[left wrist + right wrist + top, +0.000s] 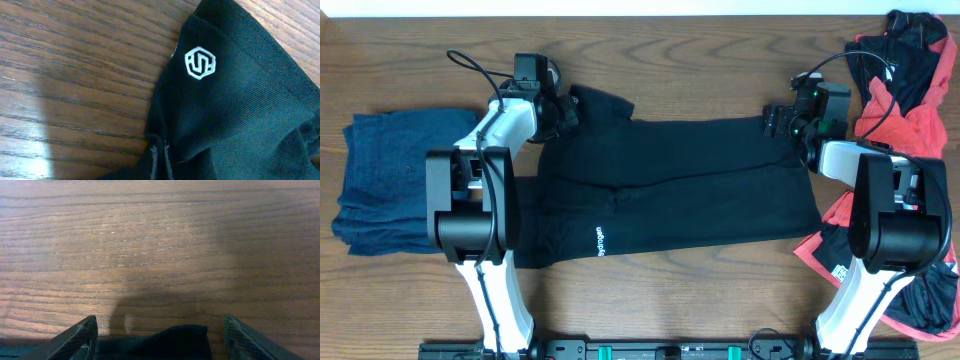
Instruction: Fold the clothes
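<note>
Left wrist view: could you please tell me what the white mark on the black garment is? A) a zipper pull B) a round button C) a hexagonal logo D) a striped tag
C: a white hexagonal logo is printed on the black garment, with the wooden table showing to its left.

white hexagon logo (200, 63) on black garment (250, 115); small print (597, 242) illegible.

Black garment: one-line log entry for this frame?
black garment: flat on table | left gripper: shut on its left corner | right gripper: open, fingers straddling its right edge
</note>
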